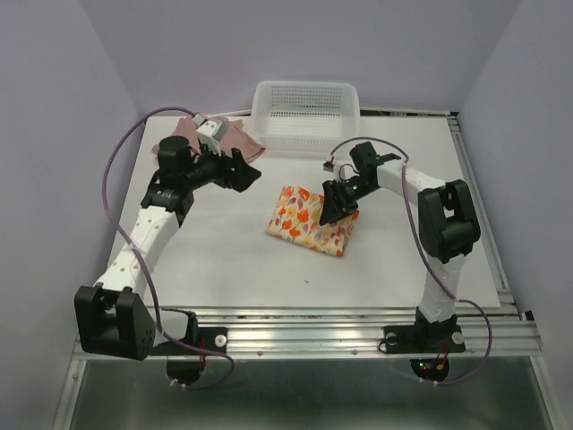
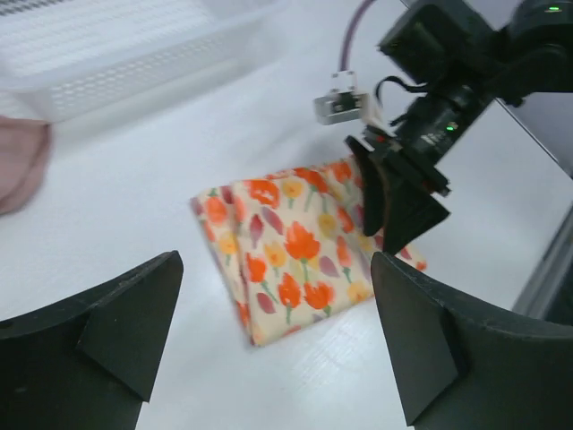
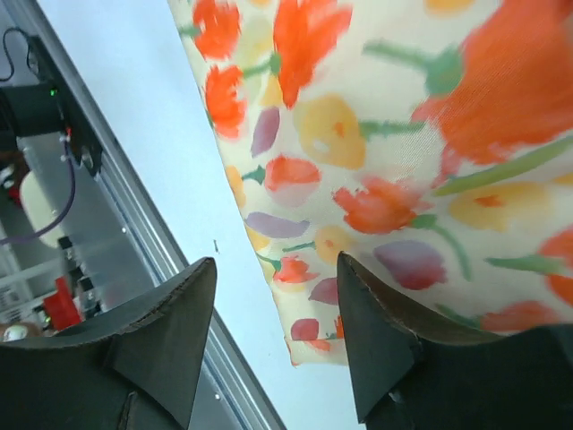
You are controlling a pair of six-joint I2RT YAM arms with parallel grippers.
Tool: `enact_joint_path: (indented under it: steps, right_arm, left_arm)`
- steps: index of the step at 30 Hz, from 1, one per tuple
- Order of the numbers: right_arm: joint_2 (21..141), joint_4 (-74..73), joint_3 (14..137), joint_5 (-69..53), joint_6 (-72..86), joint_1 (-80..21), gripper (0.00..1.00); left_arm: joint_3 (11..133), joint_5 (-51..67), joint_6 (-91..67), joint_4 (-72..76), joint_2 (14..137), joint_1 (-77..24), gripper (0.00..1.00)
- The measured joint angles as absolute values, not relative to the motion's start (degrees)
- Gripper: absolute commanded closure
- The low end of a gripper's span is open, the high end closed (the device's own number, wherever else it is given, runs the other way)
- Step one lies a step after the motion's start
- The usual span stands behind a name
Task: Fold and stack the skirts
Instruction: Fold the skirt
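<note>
The cream skirt with orange, red and yellow print [image 1: 312, 220] lies folded into a small rectangle at the table's middle; it also shows in the left wrist view [image 2: 295, 246] and the right wrist view [image 3: 385, 170]. My right gripper [image 1: 338, 202] is open and hovers over the folded skirt's right edge, holding nothing [image 3: 277, 309]. The dusty pink skirt [image 1: 235, 137] lies crumpled at the back left, partly hidden behind my left arm; its edge shows in the left wrist view [image 2: 20, 161]. My left gripper [image 1: 243, 170] is open and empty, between the two skirts [image 2: 277, 340].
A white plastic mesh basket [image 1: 306, 115] stands at the back centre of the white table [image 1: 224, 260], also seen in the left wrist view [image 2: 116, 54]. A metal rail [image 1: 358, 318] runs along the near edge.
</note>
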State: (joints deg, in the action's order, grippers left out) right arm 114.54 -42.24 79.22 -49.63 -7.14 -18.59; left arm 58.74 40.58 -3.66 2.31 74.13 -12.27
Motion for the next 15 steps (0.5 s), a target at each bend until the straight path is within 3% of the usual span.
enact_joint_path:
  steps: [9, 15]
  right_arm:
    - [114.1, -35.4, 96.2, -32.1, 6.0, -20.6, 0.39]
    - [120.5, -32.2, 106.7, -8.8, 15.5, -30.6, 0.39]
  left_arm:
    - [57.6, 32.4, -6.5, -1.0, 76.4, -2.9, 0.02]
    - [57.6, 23.0, -8.7, -1.6, 76.6, -3.0, 0.02]
